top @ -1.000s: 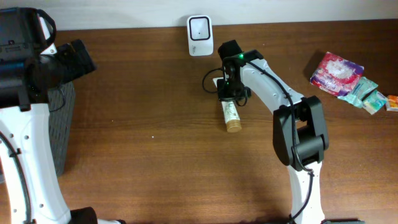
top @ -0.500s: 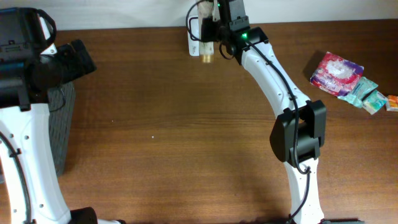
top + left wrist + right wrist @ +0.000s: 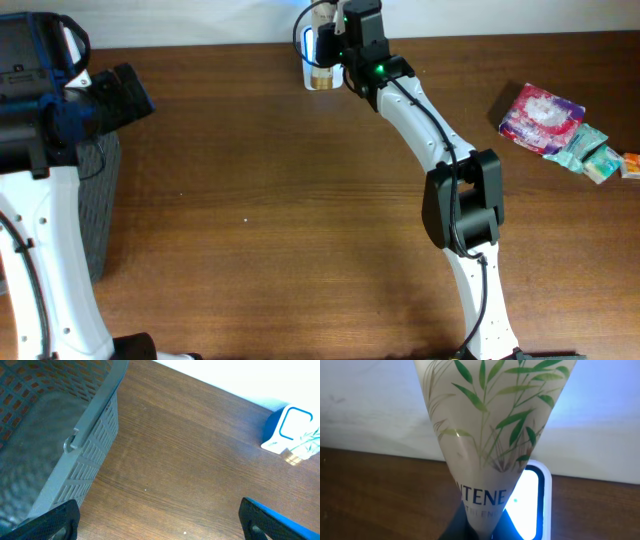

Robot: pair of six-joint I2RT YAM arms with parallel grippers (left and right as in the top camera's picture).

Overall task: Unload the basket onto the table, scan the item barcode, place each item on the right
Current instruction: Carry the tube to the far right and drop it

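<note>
Since a second ago the right arm has swung from the middle of the table (image 3: 250, 200) up to its far edge, taking the tube (image 3: 321, 74) with it; half a second ago it was already there, and it has shifted only slightly since. The right gripper (image 3: 336, 46) is clamped on the tube, its dark fingers (image 3: 470, 527) closed around the narrow part at the bottom of the right wrist view, and the leaf-printed body fills that view. The tube hangs just in front of the white scanner (image 3: 532, 502), whose face glows blue-white behind it; whether the two touch cannot be told. From the left wrist view the tube's tan end sits at the scanner's lower front edge, clear of the wall. The left gripper (image 3: 160, 527) hovers at the table's left side with its fingers spread wide and nothing between them, next to the grey basket (image 3: 95, 425). Some coloured packets (image 3: 560, 125) lie at the right end of the table, well apart from the scanner
</note>
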